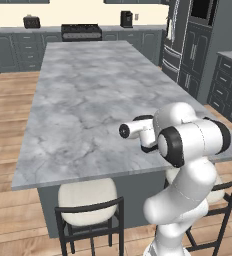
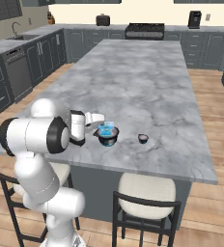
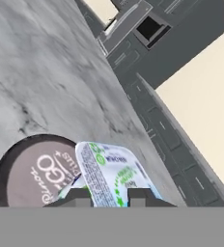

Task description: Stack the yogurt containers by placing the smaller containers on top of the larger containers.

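A round dark cup (image 2: 108, 139) with a pale greyish top (image 3: 34, 176) stands near the island's front edge. The light-blue-and-white pack (image 2: 106, 129) with green touches (image 3: 115, 173) sits tilted right over that cup, overlapping its lid. My gripper (image 2: 100, 123) reaches in from the left, and its two dark tips (image 3: 80, 195) flank the pack, shut on it. To the right of the cup, a tiny dark-topped piece (image 2: 143, 138) rests alone on the counter. In the left base view my own arm (image 1: 188, 142) covers the spot.
The grey marble island (image 2: 147, 77) stretches far back. Two cushioned stools (image 2: 145, 193) (image 1: 88, 200) stand at its front edge. Dark cabinets, a stove (image 2: 144, 30) and a sink (image 2: 22, 36) line the walls.
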